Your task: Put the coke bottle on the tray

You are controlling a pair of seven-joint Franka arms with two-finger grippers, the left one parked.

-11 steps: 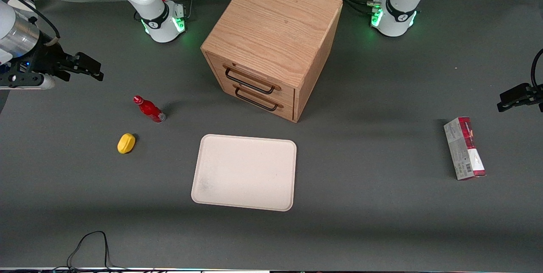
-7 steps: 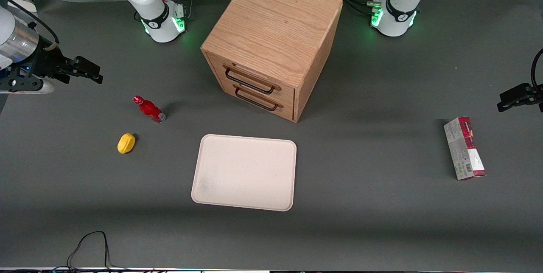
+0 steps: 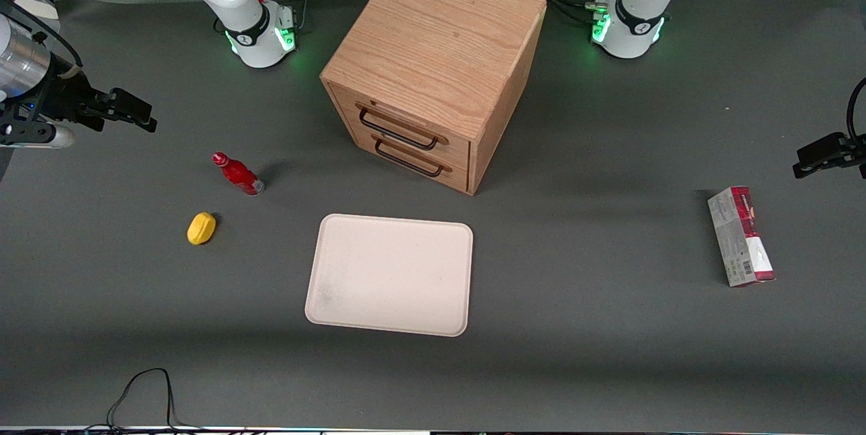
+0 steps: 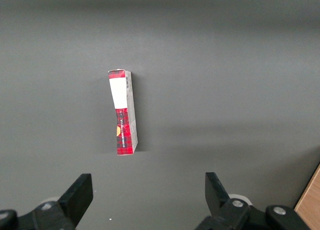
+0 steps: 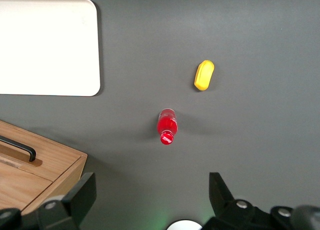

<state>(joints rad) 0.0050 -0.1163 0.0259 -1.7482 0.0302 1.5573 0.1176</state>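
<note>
The coke bottle (image 3: 237, 174), tiny and red with a red cap, stands on the grey table at the working arm's end, beside the wooden drawer cabinet (image 3: 433, 70). It also shows in the right wrist view (image 5: 167, 125), seen from above. The cream-white tray (image 3: 390, 275) lies flat in front of the cabinet, nearer the front camera; its corner shows in the right wrist view (image 5: 47, 47). My right gripper (image 3: 139, 115) hovers high, open and empty, farther from the front camera than the bottle and well apart from it. Its fingers (image 5: 82, 192) stand wide apart.
A yellow lemon-shaped lump (image 3: 201, 228) lies near the bottle, closer to the front camera; it also shows in the right wrist view (image 5: 204, 75). A red-and-grey carton (image 3: 740, 237) lies toward the parked arm's end. A black cable (image 3: 142, 394) loops at the table's front edge.
My right gripper has hardly moved. The bottle, tray and lump have not moved.
</note>
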